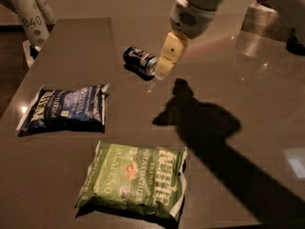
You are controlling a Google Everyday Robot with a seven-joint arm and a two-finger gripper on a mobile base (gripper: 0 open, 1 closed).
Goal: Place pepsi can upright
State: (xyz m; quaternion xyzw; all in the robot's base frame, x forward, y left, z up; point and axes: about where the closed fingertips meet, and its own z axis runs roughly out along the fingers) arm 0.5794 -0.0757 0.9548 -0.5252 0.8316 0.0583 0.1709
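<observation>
While it lies on its side, the pepsi can (140,60), a small dark-blue metal cylinder with a silver end and a red-white logo, rests just left of the gripper (163,70); how far that is open I cannot tell. Farther left and nearer lie 2 crinkled packets, a dark-blue chip bag (66,108) and a green chip bag (133,180), flat on the smooth, glossy table (71,46).

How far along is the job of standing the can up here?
Barely started. Done: nothing yet; the can lies on its side on the table. In hand: the gripper hangs near the can's silver end; whether it touches cannot be told. Left: grasp the can, turn it upright, set it down.
</observation>
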